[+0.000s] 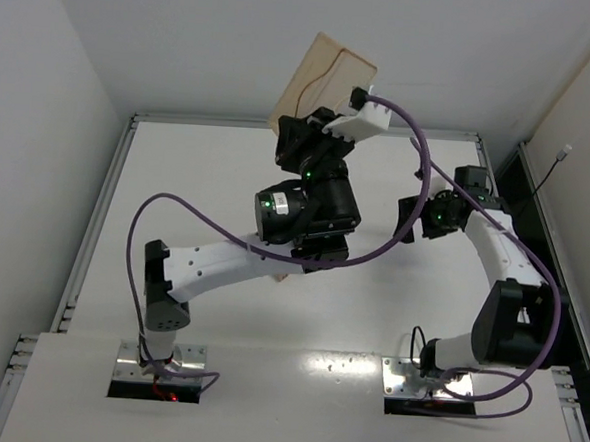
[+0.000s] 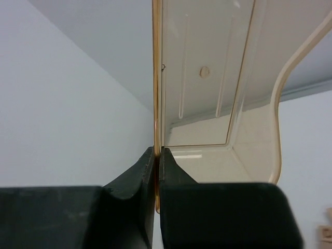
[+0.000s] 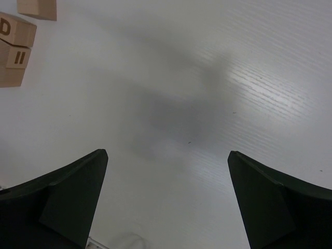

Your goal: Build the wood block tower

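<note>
My left tool (image 2: 157, 153) is clenched on one wall of the flat rectangular tan tray (image 2: 207, 72), which it holds aloft toward 12 o'clock in the overhead view. My right tool (image 3: 166, 155) is released, with nothing between its fingers, over the white counter (image 3: 218, 72). The small light-tan wooden cubes (image 3: 15, 44) sit at its 10 o'clock, cropped by the frame edge, and I cannot tell whether they are stacked. From overhead, my left arm hides nearly all of them.
</note>
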Available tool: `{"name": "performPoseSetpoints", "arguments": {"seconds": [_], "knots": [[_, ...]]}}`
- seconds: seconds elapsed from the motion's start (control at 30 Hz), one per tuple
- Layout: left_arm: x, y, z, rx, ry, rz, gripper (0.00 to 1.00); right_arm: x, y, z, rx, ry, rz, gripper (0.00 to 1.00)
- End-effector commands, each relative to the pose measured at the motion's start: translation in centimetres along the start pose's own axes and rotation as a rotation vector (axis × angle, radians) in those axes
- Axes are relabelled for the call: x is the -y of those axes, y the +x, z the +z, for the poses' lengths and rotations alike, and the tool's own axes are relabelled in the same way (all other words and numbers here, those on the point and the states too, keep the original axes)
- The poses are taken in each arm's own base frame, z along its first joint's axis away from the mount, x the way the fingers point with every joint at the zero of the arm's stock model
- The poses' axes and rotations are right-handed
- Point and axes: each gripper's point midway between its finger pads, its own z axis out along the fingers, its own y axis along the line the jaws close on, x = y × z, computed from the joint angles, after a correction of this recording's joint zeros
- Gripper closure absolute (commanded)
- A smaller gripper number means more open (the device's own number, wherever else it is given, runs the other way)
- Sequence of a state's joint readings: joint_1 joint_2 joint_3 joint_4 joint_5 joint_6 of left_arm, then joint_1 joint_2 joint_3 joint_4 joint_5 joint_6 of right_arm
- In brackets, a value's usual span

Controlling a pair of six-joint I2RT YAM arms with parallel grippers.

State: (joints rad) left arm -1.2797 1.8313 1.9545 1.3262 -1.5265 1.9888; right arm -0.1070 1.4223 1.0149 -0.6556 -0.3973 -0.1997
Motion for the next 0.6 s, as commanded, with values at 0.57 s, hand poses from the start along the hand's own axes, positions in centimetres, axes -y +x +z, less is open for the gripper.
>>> {"name": "performPoseSetpoints", "arguments": {"seconds": [0.57], "knots": [[-3.2, 0.1, -2.3, -0.042, 0.267, 0.56, 1.0, -1.1, -2.1, 0.9, 0.028, -0.115, -0.026, 0.0]]}}
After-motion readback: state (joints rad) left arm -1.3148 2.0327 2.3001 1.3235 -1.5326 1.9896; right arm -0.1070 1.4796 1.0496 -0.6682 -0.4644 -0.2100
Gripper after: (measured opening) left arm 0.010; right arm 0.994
